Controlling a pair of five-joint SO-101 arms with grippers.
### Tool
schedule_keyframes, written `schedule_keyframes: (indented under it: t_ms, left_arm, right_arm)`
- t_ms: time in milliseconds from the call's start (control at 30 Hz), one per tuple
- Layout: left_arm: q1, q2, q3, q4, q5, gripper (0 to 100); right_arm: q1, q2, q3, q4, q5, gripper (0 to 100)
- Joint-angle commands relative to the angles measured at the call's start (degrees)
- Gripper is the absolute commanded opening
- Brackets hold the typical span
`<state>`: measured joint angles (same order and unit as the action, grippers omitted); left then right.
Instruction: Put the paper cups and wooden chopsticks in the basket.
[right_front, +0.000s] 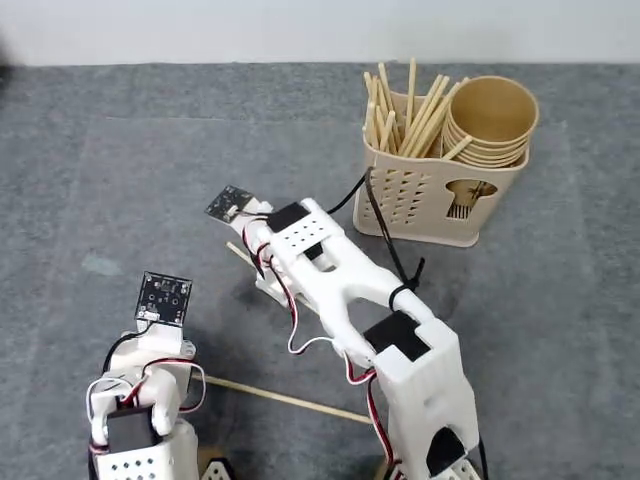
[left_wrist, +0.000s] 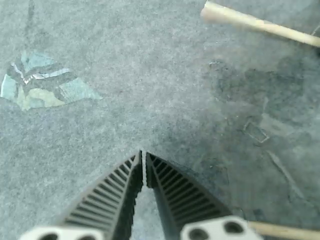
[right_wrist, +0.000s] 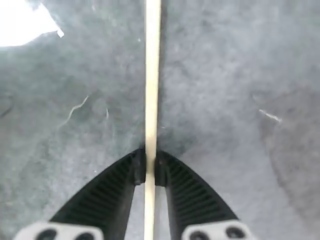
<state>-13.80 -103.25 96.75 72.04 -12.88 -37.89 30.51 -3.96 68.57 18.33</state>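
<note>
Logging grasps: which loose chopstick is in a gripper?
The chopstick pinched by the right gripper; the other chopstick lies free on the mat.

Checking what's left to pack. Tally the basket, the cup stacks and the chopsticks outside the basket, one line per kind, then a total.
Basket: 1
Stack of paper cups: 1, in the basket
Chopsticks outside the basket: 2, held chopstick in the right gripper, loose chopstick on the table
Total: 4
</note>
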Motion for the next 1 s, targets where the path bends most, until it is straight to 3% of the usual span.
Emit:
schedule_keyframes:
  t_ms: [0, 467, 700, 867, 967]
  left_arm:
    - [0.0, -0.9, -0.4, 0.4, 0.4, 2]
    - [0.0, -0.9, -0.4, 0.4, 0.4, 2]
    - [0.0, -0.9, -0.4, 0.4, 0.4, 2]
    - [0.0, -0.9, -0.4, 0.4, 0.4, 2]
    - [0.0, -0.9, -0.4, 0.4, 0.4, 2]
  right_arm:
    - [0.6, -2.0, -4.5, 5.9, 2.0, 0.8]
    - [7.3, -17.5, -34.5, 31.3, 2.2, 0.8]
    - [11.8, -22.0, -46.5, 28.4, 1.9, 0.8]
    - [14.7, -24.2, -50.5, 18.9, 1.2, 0.8]
    - [16.1, -25.5, -51.0, 11.1, -2.9, 0.8]
